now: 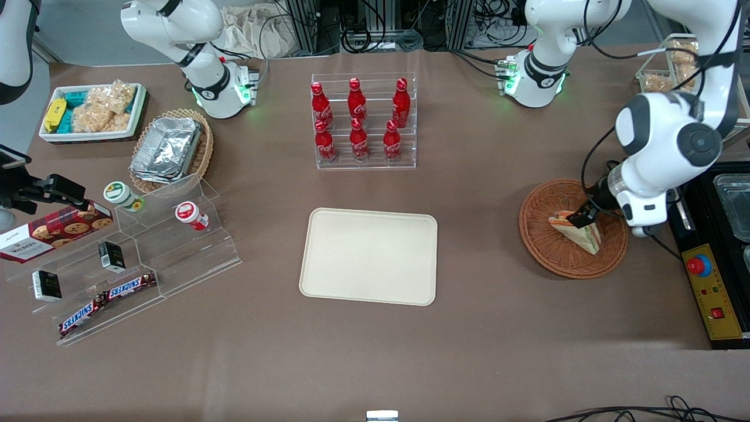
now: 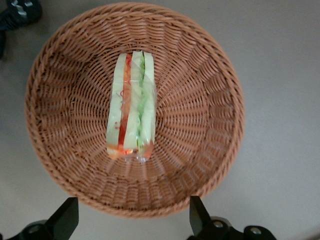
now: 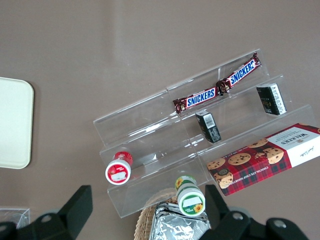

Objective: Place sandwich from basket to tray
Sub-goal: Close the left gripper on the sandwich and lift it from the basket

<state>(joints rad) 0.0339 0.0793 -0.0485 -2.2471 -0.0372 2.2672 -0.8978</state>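
Note:
The sandwich (image 1: 586, 235) (image 2: 131, 112), a pale wedge with orange, red and green layers, lies in the round reddish-brown wicker basket (image 1: 554, 255) (image 2: 200, 125) toward the working arm's end of the table. My left gripper (image 1: 584, 214) (image 2: 132, 217) hovers above the basket, over the sandwich's end. It is open, with its black fingers (image 2: 66, 216) spread wide and nothing between them. The cream tray (image 1: 369, 256) (image 3: 12, 122) lies flat and bare at the table's middle, toward the parked arm from the basket.
A clear rack of red cola bottles (image 1: 363, 120) stands farther from the front camera than the tray. A stepped acrylic stand (image 1: 135, 258) with snacks, a tan basket of foil trays (image 1: 170, 149) and a white snack box (image 1: 91, 111) lie toward the parked arm's end. A control box (image 1: 712, 290) sits beside the basket.

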